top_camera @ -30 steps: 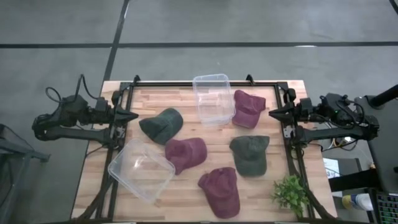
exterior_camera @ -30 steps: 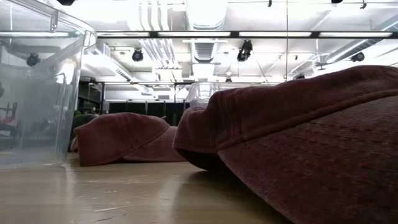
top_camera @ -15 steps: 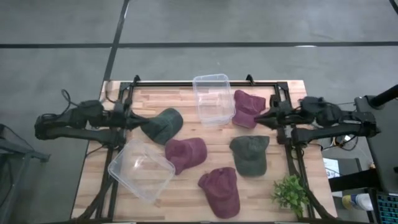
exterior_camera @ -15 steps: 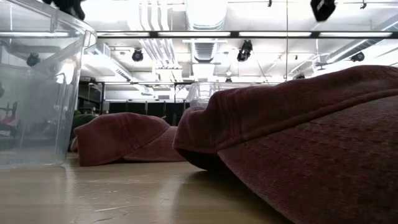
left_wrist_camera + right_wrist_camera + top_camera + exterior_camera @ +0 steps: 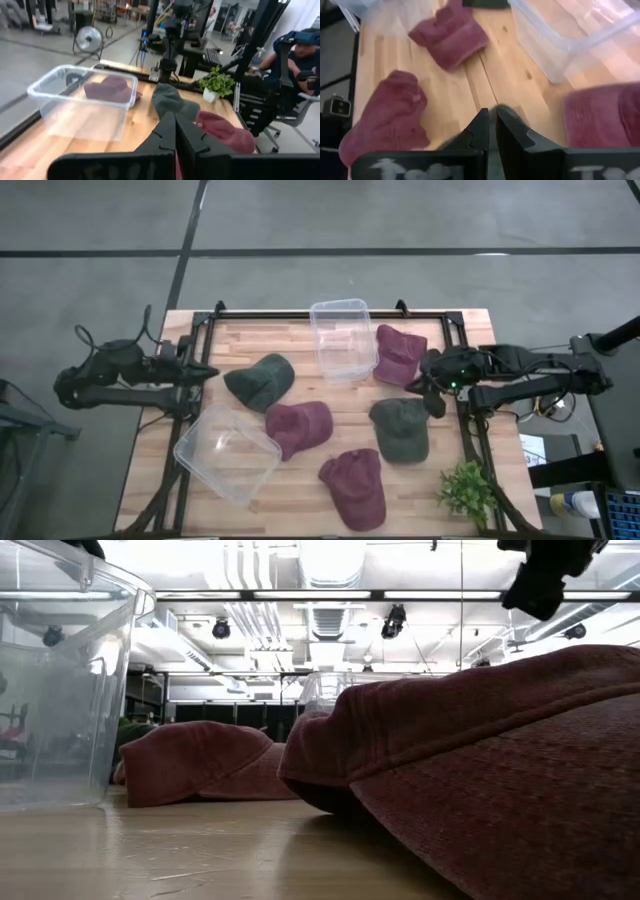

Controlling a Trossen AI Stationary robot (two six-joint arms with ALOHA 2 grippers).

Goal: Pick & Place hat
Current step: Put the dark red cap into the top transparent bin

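The right gripper point(image 5: 434, 388), jaws closed and empty, has been swung in between the maroon hat point(image 5: 398, 354) and the green hat point(image 5: 402, 427), so a pick seems imminent, while the closed left gripper point(image 5: 208, 370) has been drawn back.

The wooden table point(image 5: 330, 395) of pale planks, edged by a black frame, carries five caps, two clear tubs and a small plant. Just beside the right gripper point(image 5: 437, 387), toward the table's far edge, lies a maroon cap point(image 5: 398, 353); on the gripper's other side, toward the near edge, lies a dark green cap point(image 5: 402, 427). Beyond the maroon one stands a clear plastic tub point(image 5: 342, 338). Near the left gripper point(image 5: 210, 370), just ahead of its tip, rests another dark green cap point(image 5: 260, 381). Nearer the front from it sits a second clear tub point(image 5: 227, 452), with a maroon cap point(image 5: 298, 425) beside it. A third maroon cap point(image 5: 355, 486) lies at the front edge, and a small green plant point(image 5: 466, 492) stands at the front right corner.
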